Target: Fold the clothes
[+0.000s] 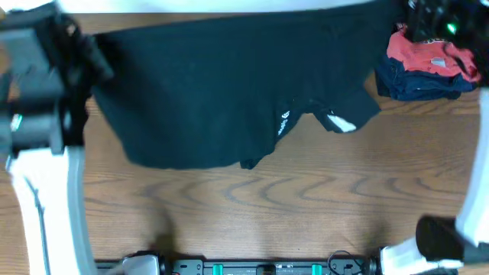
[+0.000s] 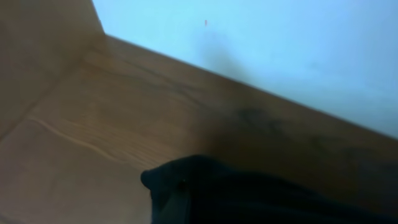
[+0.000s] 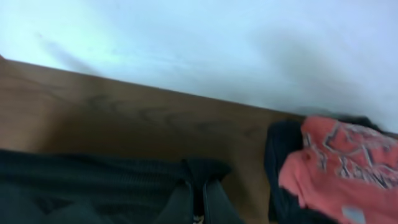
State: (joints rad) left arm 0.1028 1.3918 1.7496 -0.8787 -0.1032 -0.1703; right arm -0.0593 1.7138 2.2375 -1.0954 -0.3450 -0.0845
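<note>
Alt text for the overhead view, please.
A pair of black trousers is held up by both grippers above a wooden table, white logo and tag showing. A red T-shirt sits on a folded navy garment at far right.

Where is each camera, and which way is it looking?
Overhead: above the table, looking straight down at the black trousers; left arm and right arm show.
Left wrist: low, facing the wall; trousers edge below, no fingers clear.
Right wrist: low, facing the wall; trousers, red T-shirt right; fingers unclear.
Overhead and right wrist share the red T-shirt.
</note>
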